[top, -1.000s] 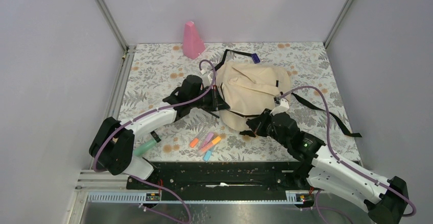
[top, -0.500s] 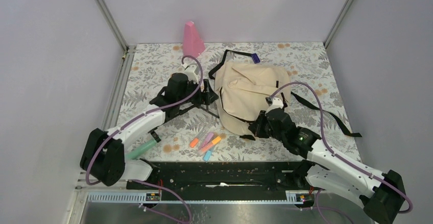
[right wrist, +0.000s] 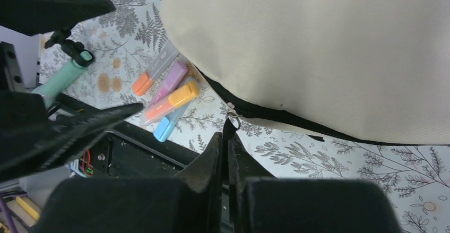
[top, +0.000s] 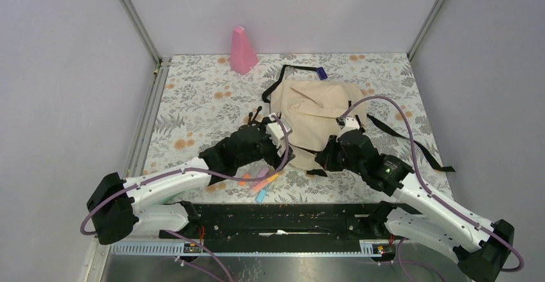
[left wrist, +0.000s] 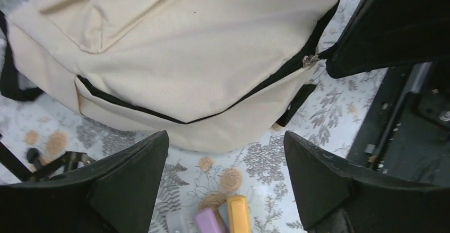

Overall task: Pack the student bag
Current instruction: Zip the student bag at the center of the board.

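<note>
The beige student bag [top: 315,108] lies flat on the flowered table, its black zipper closed along the near side. My right gripper [top: 322,160] is at the bag's near edge. In the right wrist view it [right wrist: 228,136] is shut on the black zipper pull [right wrist: 230,126] below the bag [right wrist: 329,47]. My left gripper [top: 281,155] hovers just left of it, low over the bag's front edge. In the left wrist view it [left wrist: 225,156] is open with nothing between its fingers. Beyond it are the bag [left wrist: 185,58] and the zipper pull [left wrist: 309,59].
Several highlighters [top: 260,180] lie in a bunch just in front of the bag, also visible as highlighters [right wrist: 167,96] and highlighters [left wrist: 228,218]. A teal bottle [right wrist: 58,79] lies left of them. A pink cone [top: 243,51] stands at the back. Black straps [top: 411,142] trail right.
My left gripper has let go at the bag's left side, opened wide and swung toward the near edge, over the highlighters. My right gripper stays shut on the zipper pull and shifted slightly.
</note>
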